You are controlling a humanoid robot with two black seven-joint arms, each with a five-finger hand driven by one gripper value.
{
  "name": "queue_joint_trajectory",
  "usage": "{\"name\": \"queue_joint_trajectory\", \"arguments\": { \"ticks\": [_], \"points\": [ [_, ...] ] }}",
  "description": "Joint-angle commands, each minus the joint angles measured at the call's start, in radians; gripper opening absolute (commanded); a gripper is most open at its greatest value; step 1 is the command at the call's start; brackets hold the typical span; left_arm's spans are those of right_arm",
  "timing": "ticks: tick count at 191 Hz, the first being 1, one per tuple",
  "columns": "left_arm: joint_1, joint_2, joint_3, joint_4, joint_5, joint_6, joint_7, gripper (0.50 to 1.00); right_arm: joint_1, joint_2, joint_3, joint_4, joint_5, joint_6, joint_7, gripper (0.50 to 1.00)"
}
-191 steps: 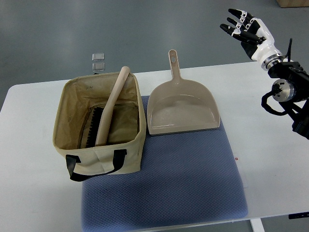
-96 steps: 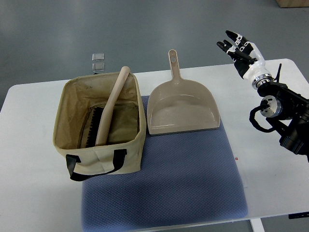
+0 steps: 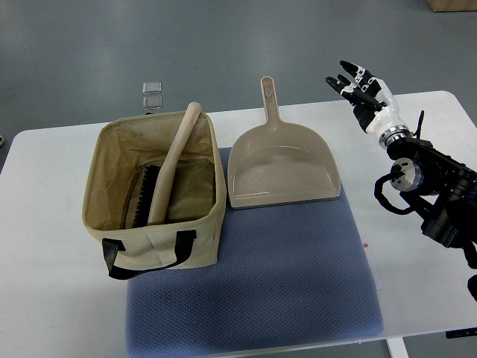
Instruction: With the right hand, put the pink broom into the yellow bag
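Bag (image 3: pixel 153 235): pale yellow-tan fabric, box-shaped, open at the top, with 1 black strap handle on its near side. It stands upright on the left part of the bench, its right side resting on the edge of the blue mat.

Broom (image 3: pixel 170 173): beige-pink with dark bristles. It lies inside the bag, brush head down on the bag floor, handle leaning up and away so that its rounded end rests at the far rim and pokes just above it.

Dustpan (image 3: pixel 282 171): same beige-pink plastic, lying flat just to the right of the bag, on the far part of the mat, its handle pointing away from the robot.

Surface: the bench (image 3: pixel 52 298) is white with rounded corners. The blue mat (image 3: pixel 261 283) is textured and covers its near middle. Grey floor shows beyond the far edge, with 2 small clear square objects (image 3: pixel 152 95) lying on it behind the bag.

Right hand (image 3: pixel 359 86): raised over the far right corner of the bench, well apart from the dustpan and the bag. White palm, black fingers (image 3: pixel 344 67) spread and extended away from the robot; it holds nothing. The dark arm enters from the right edge.
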Motion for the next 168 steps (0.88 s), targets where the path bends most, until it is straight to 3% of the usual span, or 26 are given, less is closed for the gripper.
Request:
{"name": "queue_joint_trajectory", "arguments": {
  "ticks": [1, 46, 80, 144, 168],
  "points": [
    [0.000, 0.000, 0.000, -0.002, 0.000, 0.000, 0.000, 1.000, -0.001, 0.007, -0.001, 0.000, 0.001, -0.002, 0.001, 0.930],
    [0.000, 0.000, -0.003, 0.000, -0.002, 0.000, -0.004, 1.000, -0.001, 0.045, 0.002, 0.002, 0.011, 0.015, 0.000, 0.930],
    [0.000, 0.000, -0.008, 0.000, -0.005, 0.001, -0.013, 1.000, -0.003, 0.062, 0.000, 0.000, 0.000, 0.088, 0.000, 0.930],
    [-0.002, 0.000, -0.008, 0.000, -0.005, 0.004, -0.015, 1.000, -0.001, 0.061, 0.002, 0.000, -0.005, 0.075, 0.004, 0.930],
    [0.000, 0.000, -0.008, 0.000, -0.005, 0.003, -0.017, 1.000, 0.000, 0.058, 0.000, 0.000, -0.005, 0.056, 0.040, 0.930]
  ]
}}
